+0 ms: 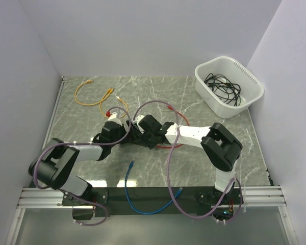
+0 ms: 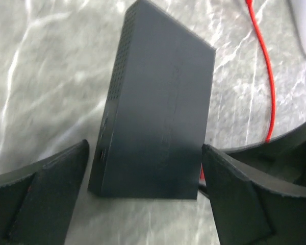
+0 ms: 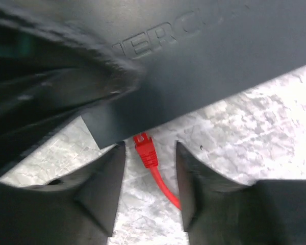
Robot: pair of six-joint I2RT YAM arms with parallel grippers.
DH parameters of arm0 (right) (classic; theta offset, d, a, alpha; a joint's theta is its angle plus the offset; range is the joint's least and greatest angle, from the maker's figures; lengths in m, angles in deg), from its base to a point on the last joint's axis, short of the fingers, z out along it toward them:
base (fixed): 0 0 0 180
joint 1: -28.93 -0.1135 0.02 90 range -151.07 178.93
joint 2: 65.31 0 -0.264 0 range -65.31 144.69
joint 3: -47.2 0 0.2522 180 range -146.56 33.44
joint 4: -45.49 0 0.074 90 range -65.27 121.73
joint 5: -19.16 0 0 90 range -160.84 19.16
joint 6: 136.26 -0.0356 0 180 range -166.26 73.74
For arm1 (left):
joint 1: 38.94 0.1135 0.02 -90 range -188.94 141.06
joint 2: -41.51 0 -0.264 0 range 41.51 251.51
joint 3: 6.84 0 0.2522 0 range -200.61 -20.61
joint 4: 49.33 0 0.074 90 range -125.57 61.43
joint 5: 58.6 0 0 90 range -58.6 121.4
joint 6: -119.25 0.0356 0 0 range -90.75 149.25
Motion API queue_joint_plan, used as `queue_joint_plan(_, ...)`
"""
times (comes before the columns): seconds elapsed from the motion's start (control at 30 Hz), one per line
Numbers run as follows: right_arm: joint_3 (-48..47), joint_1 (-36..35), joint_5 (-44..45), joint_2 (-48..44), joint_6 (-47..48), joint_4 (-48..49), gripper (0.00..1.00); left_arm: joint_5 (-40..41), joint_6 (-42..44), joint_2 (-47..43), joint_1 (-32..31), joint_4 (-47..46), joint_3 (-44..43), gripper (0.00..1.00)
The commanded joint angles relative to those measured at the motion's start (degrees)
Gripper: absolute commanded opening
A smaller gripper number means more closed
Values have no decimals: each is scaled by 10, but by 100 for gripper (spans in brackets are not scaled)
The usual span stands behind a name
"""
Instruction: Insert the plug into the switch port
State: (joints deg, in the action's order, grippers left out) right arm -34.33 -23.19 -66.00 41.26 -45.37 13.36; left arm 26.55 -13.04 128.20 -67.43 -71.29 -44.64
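- At the middle of the counter point(image 1: 194, 102), between the two arms' wrists, the switch point(image 2: 158, 112) lies flat, a matte-black box with a grid of fine holes along one long side.
- In the right wrist view the red plug point(image 3: 144, 145) meets the switch's lower edge, and its front end goes out of sight there. I cannot tell whether it is fully seated.
- From the plug, the red cable point(image 3: 163, 186) runs toward the bottom of that frame. In the left wrist view it curves past the switch at the upper right.
- The right jaws are part-way apart, one finger point(image 3: 104, 189) on each side of the plug, with bare counter showing in both gaps; they grip nothing.
- The left jaws stand wide open astride the switch's near end. The left-hand finger point(image 2: 46, 194) is clear of the box, the other finger is just beside its corner, and nothing is held.
- Farther out in the top view, yellow cables point(image 1: 92, 97) lie at the upper left and a blue cable point(image 1: 143, 209) at the bottom centre.
- At the upper right, a white tub point(image 1: 250, 94) holds black cables point(image 1: 224, 89).
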Motion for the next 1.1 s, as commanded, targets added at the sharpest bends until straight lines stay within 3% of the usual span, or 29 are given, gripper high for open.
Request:
queue_joint_plan(0.0, 6, -13, 27, -55, -38, 111, 53, -11, -3, -48, -14, 197, -23, 99)
queue_joint_plan(0.07, 28, -15, 31, -92, -50, 107, 60, 5, -1, -93, 11, 237, -39, 99)
queue_joint_plan(0.1, 33, -15, 32, -104, -55, 99, 81, 16, 3, -107, 18, 248, -45, 99)
queue_joint_plan(0.17, 42, -18, 32, -137, -68, 91, 87, 40, 9, -138, 42, 280, -67, 99)
queue_joint_plan(0.33, 42, -18, 68, -179, -94, 59, 90, 47, 26, -145, 103, 329, -126, 99)
queue_joint_plan(0.47, 26, -12, 108, -180, -105, 42, 91, 113, 20, -123, 146, 354, -177, 99)
queue_joint_plan(0.6, 32, 9, 111, -174, -125, 50, 91, 144, 24, -84, 192, 328, -210, 94)
queue_joint_plan(0.77, 47, 32, 97, -176, -137, 56, 91, 171, 62, 41, 228, 335, -328, 82)
queue_joint_plan(1.03, 54, 44, 76, -171, -149, 60, 91, 168, 179, 252, 243, 331, -497, 82)
queue_joint_plan(1.07, 54, 44, 76, -167, -148, 60, 90, 167, 188, 274, 243, 340, -541, 78)
